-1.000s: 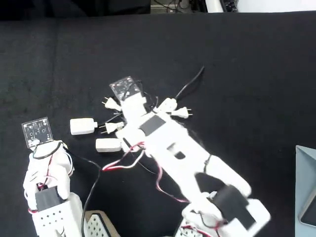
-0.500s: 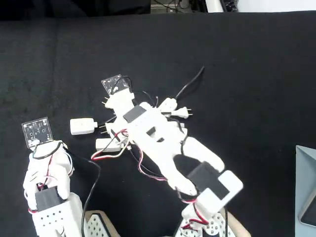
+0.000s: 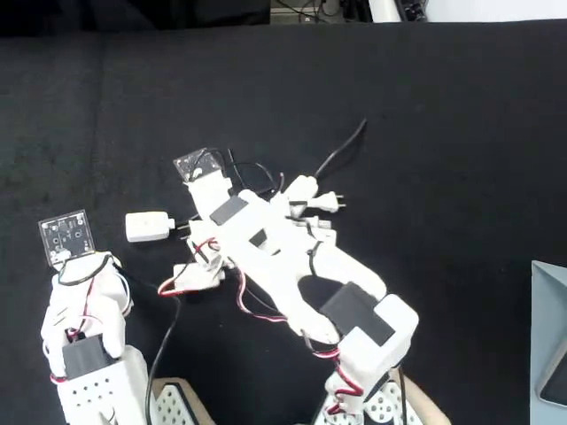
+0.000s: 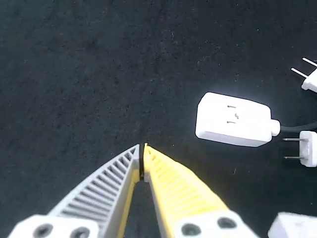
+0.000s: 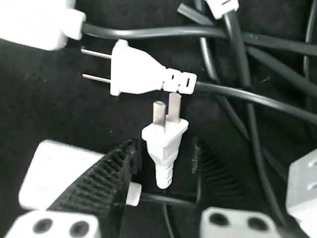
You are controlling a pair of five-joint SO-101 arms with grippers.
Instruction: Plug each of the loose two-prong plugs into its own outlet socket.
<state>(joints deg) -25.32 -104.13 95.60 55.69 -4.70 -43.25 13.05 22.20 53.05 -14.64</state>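
Observation:
My right gripper [image 5: 164, 148] is open, its black fingers [image 5: 113, 171] standing on either side of a white two-prong plug [image 5: 163, 141] without touching it. Just beyond lies a second plug [image 5: 136, 74], its prongs aimed at a white socket block [image 5: 37, 22]. From above, the right arm [image 3: 266, 239] stretches over the tangle of plugs and black cords, the gripper [image 3: 205, 181] close to the socket block [image 3: 149, 226]. My left gripper [image 4: 142, 148] is shut on nothing, short of that same socket block [image 4: 234, 120], and sits at the lower left [image 3: 69, 252].
A second socket block [image 3: 197, 274] lies half under the right arm's red wires. Another plug [image 3: 323, 202] rests to the right of the arm, with a black cord [image 3: 341, 150] trailing away. More plugs [image 4: 302, 153] lie past the socket block. A grey box [image 3: 549, 336] stands at the right edge.
The right arm has swung left and folded in over the plugs, its gripper shifting towards the socket block. The left arm has stayed still.

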